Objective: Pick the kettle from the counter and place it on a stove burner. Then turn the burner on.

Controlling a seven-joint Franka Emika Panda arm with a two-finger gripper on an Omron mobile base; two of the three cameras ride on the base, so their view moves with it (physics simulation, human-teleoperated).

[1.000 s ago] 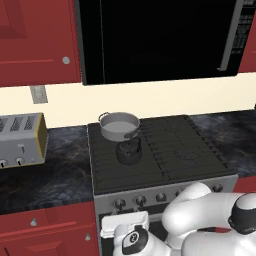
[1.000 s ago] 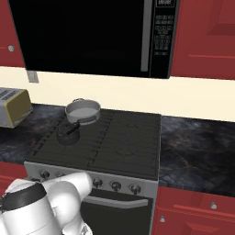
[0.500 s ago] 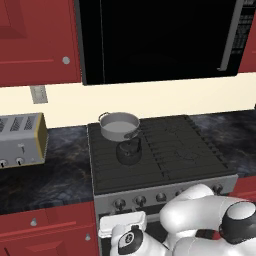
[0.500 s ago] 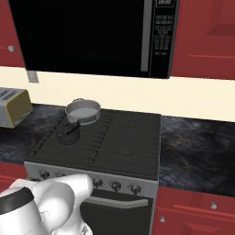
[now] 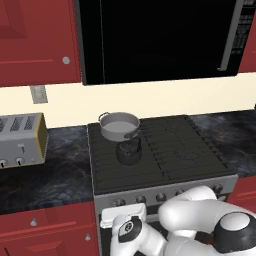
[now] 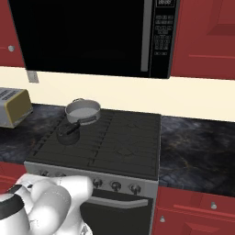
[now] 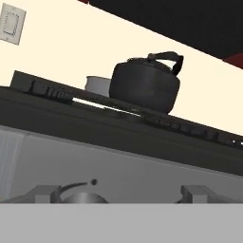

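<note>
— What's changed in the last second?

— Only the arm. Its elbow has sunk lower in front of the oven. The kettle [image 5: 129, 151] and the silver pot [image 5: 119, 125] haven't stirred.

— So where's the kettle from the gripper's side?

— Above the jaws and beyond them, upright on the grate of the stove [image 5: 170, 150], with the pot just behind it. It's off the counter [image 5: 55, 170] already, so I'd call the placing done. What's left is the burner.

— And the gripper?

— The gripper [image 7: 121, 193] is down at the control panel, jaws spread wide with nothing between them. A round knob [image 7: 83, 195] sits just ahead, inside the gap but nearer one fingertip than the other. My guess is that's the one it wants, though I can't tell from here which burner it feeds.

— Much room down there?

— Not much upward. The stove's front lip runs across just above the jaws, so a lift would meet that edge. The grey panel face is straight ahead and close. Sideways there's bare panel before the next knob, enough to centre on this one. Below the jaws the oven door handle [image 6: 114, 198] sticks out, so dropping looks risky too.

— Best way out?

— Straight back, I'd say. Behind the jaws it's open air, and the toaster [image 5: 20, 140] is well off to the side, no bother at all.
</note>
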